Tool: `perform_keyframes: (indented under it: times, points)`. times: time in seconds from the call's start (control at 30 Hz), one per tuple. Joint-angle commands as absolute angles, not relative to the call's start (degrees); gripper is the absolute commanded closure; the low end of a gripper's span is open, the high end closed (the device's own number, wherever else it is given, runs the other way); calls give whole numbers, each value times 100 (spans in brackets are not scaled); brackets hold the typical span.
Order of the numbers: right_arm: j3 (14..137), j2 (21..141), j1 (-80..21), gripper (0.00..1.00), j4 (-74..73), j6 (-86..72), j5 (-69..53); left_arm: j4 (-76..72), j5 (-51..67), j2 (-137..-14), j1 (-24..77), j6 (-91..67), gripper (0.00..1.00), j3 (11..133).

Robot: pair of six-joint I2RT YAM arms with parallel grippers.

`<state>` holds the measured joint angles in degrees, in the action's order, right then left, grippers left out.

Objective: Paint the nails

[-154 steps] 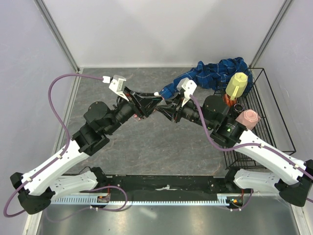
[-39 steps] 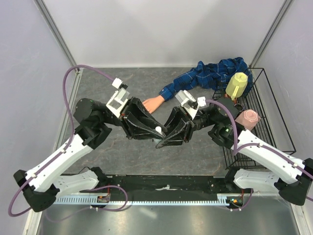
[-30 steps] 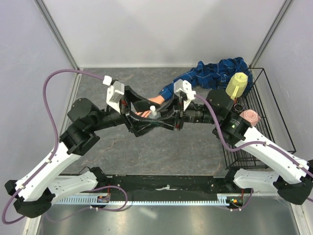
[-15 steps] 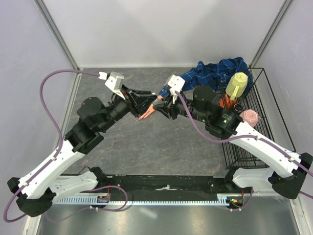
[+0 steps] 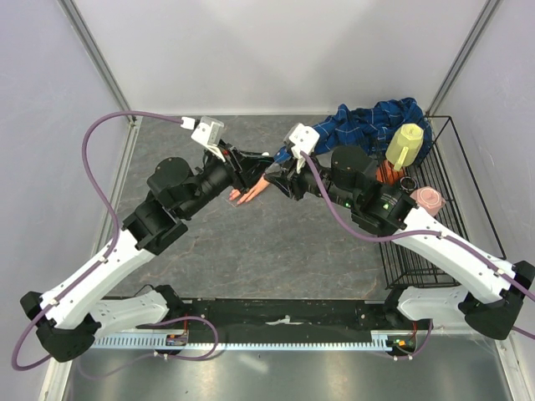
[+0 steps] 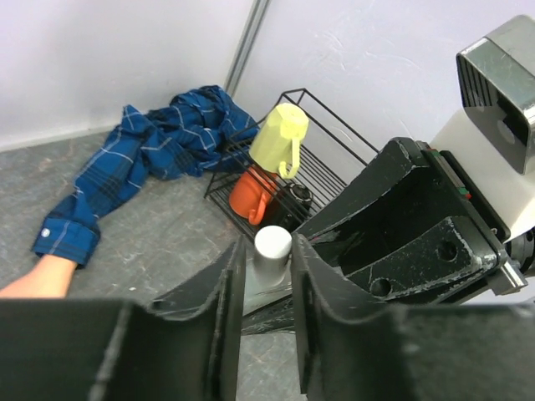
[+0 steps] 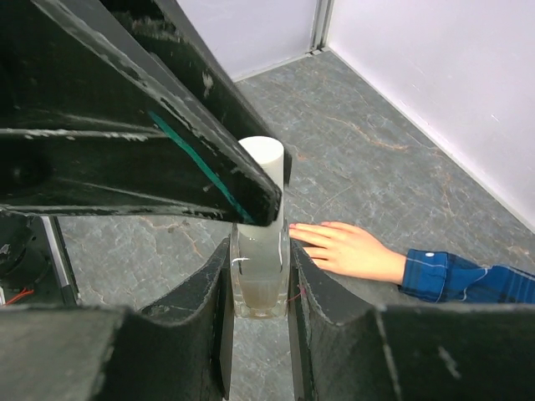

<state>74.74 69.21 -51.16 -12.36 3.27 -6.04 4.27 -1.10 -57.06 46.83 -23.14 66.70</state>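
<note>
A small clear bottle with a white cap hangs in the air, and my right gripper is shut on its glass body. My left gripper comes from the opposite side, its jaws closed against the cap. In the top view the two grippers, left and right, meet just above the peach mannequin hand. The hand lies flat, palm down, sticking out of the blue plaid sleeve. Its nails sit at the fingertips right beside the bottle, too small to make out.
The plaid shirt is bunched at the back right. A black wire rack along the right wall holds a yellow mug, an orange mug and a pink cup. Pale walls enclose the table.
Both grippers have carried the bottle toward the back, over the mannequin hand. My left jaws have narrowed from partly open onto the cap.
</note>
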Motion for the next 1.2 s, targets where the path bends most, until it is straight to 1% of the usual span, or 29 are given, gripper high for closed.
perform_keyframes:
  times: [0.0, 0.07, 0.1, 0.13, 0.2, 0.23, 0.3, 0.33, 0.37, 0.4, 0.43, 0.47, 0.5, 0.53, 0.6, 0.67, 0.8, 0.83, 0.9, 0.93, 0.97, 1.0, 1.03, 1.07, 1.1, 1.13, 1.17]
  points:
    - [7726, 6785, -5133, 100, -1028, 325, -624, 308, 280, -5809, 4676, -2479, 76, 6899]
    - [7699, 6706, -5133, 100, -985, 299, -711, 290, 649, -5844, 4676, -2435, 85, 6899]
    - [7699, 6689, -5133, 100, -984, 281, -764, 281, 833, -5862, 4676, -2400, 96, 6899]
    - [7682, 6628, -5133, 100, -967, 264, -817, 186, 1331, -5862, 4667, -2286, 98, 6882]
    - [7664, 6566, -5133, 100, -949, 229, -1045, 62, 2018, -5906, 4650, -2075, 98, 6821]
    - [7638, 6487, -5133, 100, -932, 220, -1159, 18, 3066, -5924, 4641, -1770, 98, 6759]
    - [7559, 6373, -5133, 100, -835, 185, -1808, -701, 4327, -5950, 4614, -1513, 98, 6444]
    - [7524, 6337, -5124, 100, -757, 150, -2176, -955, 5621, -5976, 4614, -1460, 98, 6338]
    - [7497, 6320, -5098, 100, -582, 97, -2545, -1489, 6217, -6011, 4614, -1476, 98, 6241]
    - [7523, 6354, -5080, 100, -537, 18, -3410, -1720, 6736, -6168, 4614, -1564, 98, 6136]
    - [7541, 6372, -5080, 100, -475, -130, -3793, -1871, 7681, -6292, 4606, -1756, 98, 6152]
    - [7567, 6416, -5080, 100, -335, -228, -4145, -1881, 8091, -6476, 4597, -1836, 98, 6231]
    - [7576, 6442, -5080, 100, -247, -446, -4757, -1768, 8434, -6834, 4579, -1933, 98, 6492]
    - [7550, 6442, -5080, 100, -124, -570, -4912, -1749, 8933, -7047, 4553, -2195, 98, 6634]
    - [7454, 6338, -5080, 100, 104, -676, -5018, -1749, 9123, -7320, 4422, -2495, 98, 6985]
    - [7418, 6258, -5071, 100, 71, -694, -4878, -1775, 8931, -7392, 4281, -2637, 98, 7066]
    - [7295, 6074, -5019, 100, 62, -712, -4738, -1697, 7947, -6874, 3895, -2330, 98, 6891]
    - [7278, 6056, -5001, 100, 70, -712, -4694, -1557, 7554, -6682, 3867, -2181, 98, 6865]
    - [7234, 6021, -4992, 100, 53, -677, -4588, -1364, 7165, -6531, 3806, -2066, 98, 6829]
    - [7225, 6021, -4975, 100, 35, -668, -4588, -1127, 6745, -6452, 3797, -1909, 97, 6829]
    - [7225, 6029, -4966, 100, 18, -633, -4623, -1003, 6593, -6338, 3788, -1846, 86, 6829]
    - [7233, 6064, -4957, 100, 18, -607, -4640, -871, 6131, -6267, 3771, -1767, 71, 6829]
    - [7251, 6082, -4948, 100, -174, -563, -4632, -653, 5935, -6188, 3771, -1723, 60, 6829]
    - [7268, 6108, -4948, 100, -263, -441, -4562, -563, 5759, -6031, 3771, -1679, 39, 6829]
    - [7329, 6161, -4948, 100, -377, -361, -4475, -458, 5217, -5951, 3771, -1627, 31, 6838]
    - [7365, 6179, -4940, 100, -604, -291, -4387, -205, 4925, -5872, 3771, -1591, 28, 6855]
    - [7444, 6231, -4939, 100, -728, -151, -4099, -124, 4670, -5697, 3771, -1565, 18, 6873]
